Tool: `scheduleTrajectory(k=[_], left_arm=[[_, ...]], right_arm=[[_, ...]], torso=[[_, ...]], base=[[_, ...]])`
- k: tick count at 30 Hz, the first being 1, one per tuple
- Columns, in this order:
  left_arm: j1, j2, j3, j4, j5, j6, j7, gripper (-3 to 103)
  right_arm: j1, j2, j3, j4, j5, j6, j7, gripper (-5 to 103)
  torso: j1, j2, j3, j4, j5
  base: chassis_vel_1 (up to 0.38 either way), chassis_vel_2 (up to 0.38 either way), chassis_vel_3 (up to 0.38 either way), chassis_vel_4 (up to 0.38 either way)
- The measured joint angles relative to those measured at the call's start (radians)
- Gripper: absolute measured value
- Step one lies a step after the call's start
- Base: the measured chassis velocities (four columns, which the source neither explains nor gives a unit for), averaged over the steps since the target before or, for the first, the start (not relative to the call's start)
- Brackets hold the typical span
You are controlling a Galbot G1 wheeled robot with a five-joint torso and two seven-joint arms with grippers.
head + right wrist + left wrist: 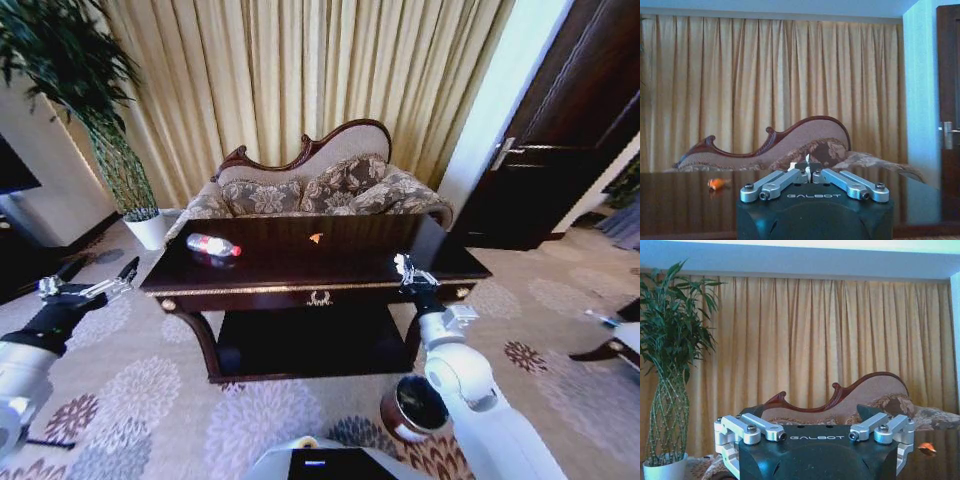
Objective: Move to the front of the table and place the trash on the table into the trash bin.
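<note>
Stood in front of the dark shiny table with the gold trim. On top, toward the robot's left, lay a clear plastic bottle with a red label, flat on its side. Farther back, near the middle, sat a tiny orange scrap, well apart from the bottle. Also seen from the left wrist and the right wrist, down on the shiny top.

Down on the flowered carpet, near the table's front right leg, stood the small round brown trash bin, partly hidden behind the right arm.

Left gripper hung out beside the table's left end, off the top, fingers spread apart and holding nothing. Same wide gap seen from the left wrist.

Right gripper reached up over the table's front right part, fingers pinched together with a small white scrap between them. Tips seen meeting from the right wrist.

Behind the table stood a carved floral sofa, gold curtains, and a tall green plant in a white pot.
</note>
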Motion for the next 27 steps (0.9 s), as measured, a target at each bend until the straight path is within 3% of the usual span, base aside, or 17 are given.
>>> scheduleTrajectory(k=[5, 7, 9, 15, 17, 21, 22, 27], left_arm=[[0.001, -0.002, 0.000, -0.002, 0.000, 0.000, 0.000, 100], [0.001, -0.003, 0.000, -0.003, 0.000, 0.000, 0.000, 100], [0.001, -0.008, 0.001, -0.006, 0.000, 0.000, 0.001, 100], [0.007, -0.014, -0.011, -0.009, -0.006, -0.001, 0.003, 100], [0.012, -0.018, -0.020, -0.010, -0.008, -0.005, 0.007, 100], [0.020, -0.019, -0.027, -0.011, -0.010, -0.011, 0.013, 100], [0.023, -0.019, -0.033, -0.010, -0.012, -0.013, 0.015, 100], [0.025, -0.017, -0.044, -0.010, -0.020, -0.014, 0.017, 100]], right_arm=[[-0.014, 0.014, 0.003, -0.046, -0.042, 0.005, -0.016, 0], [-0.020, 0.020, 0.003, -0.066, -0.048, -0.014, -0.017, 0], [-0.037, 0.045, 0.002, -0.126, -0.054, -0.088, -0.008, 0], [-0.046, 0.087, 0.015, -0.284, -0.094, -0.133, 0.006, 0], [-0.017, 0.113, 0.028, -0.439, -0.113, -0.106, 0.024, 0], [0.026, 0.137, 0.047, -0.591, -0.141, -0.068, 0.031, 0], [0.070, 0.155, 0.071, -0.719, -0.172, -0.039, 0.032, 0], [0.139, 0.166, 0.105, -0.916, -0.207, 0.010, -0.019, 0]], torso=[[0.000, 0.000, 0.000, 0.0003, -0.0003], [0.000, 0.000, 0.000, 0.0002, -0.0001], [0.000, 0.000, 0.000, 0.0000, 0.0000], [0.001, -0.001, 0.001, -0.0002, 0.0001], [0.001, -0.001, 0.001, 0.0000, 0.0000], [0.001, -0.001, 0.000, 0.0003, 0.0003], [0.000, 0.000, 0.000, 0.0002, 0.0001], [0.000, 0.000, 0.000, 0.0002, 0.0002]], base=[[0.180, -0.178, -0.163, 0.154], [0.062, -0.063, -0.081, 0.054], [0.009, -0.005, -0.021, 0.027], [-0.009, 0.004, 0.006, -0.009], [-0.026, 0.011, 0.020, -0.026], [0.000, 0.000, 0.000, 0.000], [0.000, 0.000, 0.000, 0.000], [0.000, 0.000, 0.000, 0.000]])
